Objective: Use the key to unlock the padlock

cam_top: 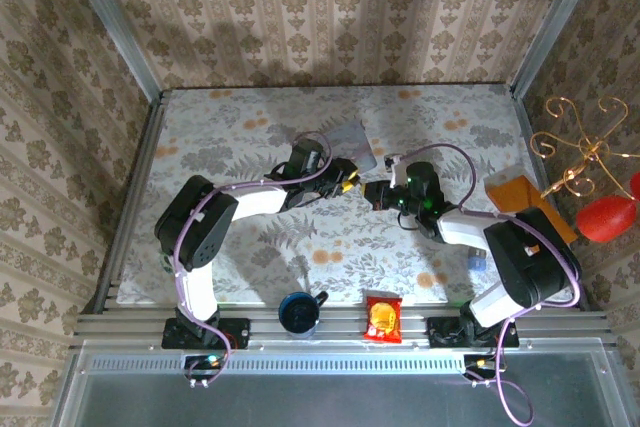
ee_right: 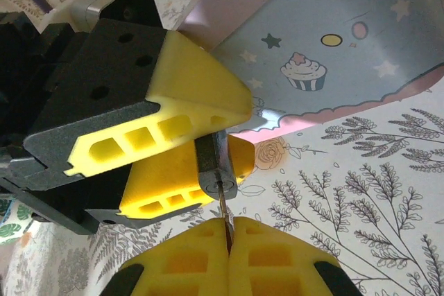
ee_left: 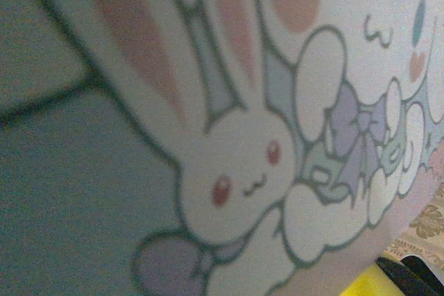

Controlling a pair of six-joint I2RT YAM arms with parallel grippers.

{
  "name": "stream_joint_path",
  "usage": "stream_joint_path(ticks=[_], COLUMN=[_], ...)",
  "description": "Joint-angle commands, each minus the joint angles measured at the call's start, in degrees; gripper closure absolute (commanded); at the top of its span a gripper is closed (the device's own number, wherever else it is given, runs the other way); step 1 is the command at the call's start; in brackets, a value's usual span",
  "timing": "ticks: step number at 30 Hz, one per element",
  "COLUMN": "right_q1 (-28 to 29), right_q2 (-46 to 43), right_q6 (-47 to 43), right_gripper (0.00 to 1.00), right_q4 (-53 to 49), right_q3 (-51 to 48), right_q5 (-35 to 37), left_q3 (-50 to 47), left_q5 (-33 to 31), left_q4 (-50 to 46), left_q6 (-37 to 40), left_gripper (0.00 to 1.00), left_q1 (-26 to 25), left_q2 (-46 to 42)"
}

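The top view is evenly bright and sharp. Soft shadows lie on the table [cam_top: 200, 137] beside the arms [cam_top: 250, 199] — the light seems to come from above. The left wrist view is dim, greenish and slightly soft, the print on the tin box [ee_left: 229, 171] still clearly readable. In the right wrist view the padlock [ee_right: 211, 171] is sharp — a pale glare sits on the box lid.
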Motion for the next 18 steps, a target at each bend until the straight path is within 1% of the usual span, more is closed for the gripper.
stream_joint_path(ticks=[1, 5, 9, 11, 18], right_q1=[1.1, 0.3, 0.5, 0.6, 0.9], right_q2=[2.1, 2.1, 2.8, 3.5, 2.4], right_q6=[1.7, 2.7, 2.1, 1.4, -9.9], right_gripper=[1.0, 1.0, 1.0, 1.0, 1.0], right_q4=[9.4, 4.3, 1.7, 1.4, -15.4], right_q3=[4.9, 7.9, 10.6, 11.8, 16.9], right_q5=[-11.9, -10.9, -14.8, -18.0, -15.3], left_q3=[1.6, 0.3, 1.1, 1.8, 2.9], left_q5=[8.3, 8.5, 9.5, 10.0, 11.4], left_q4=[5.4, 6.7, 7.8, 7.8, 5.9], left_q6=[-1.7, -3.0, -4.0, -3.9, -3.3], left_gripper=[1.0, 1.0, 1.0, 1.0, 1.0], left_q1=[-2.5, -2.4, -2.5, -2.5, -2.6], left_q2=[1.6, 1.7, 2.8, 3.2, 3.6])
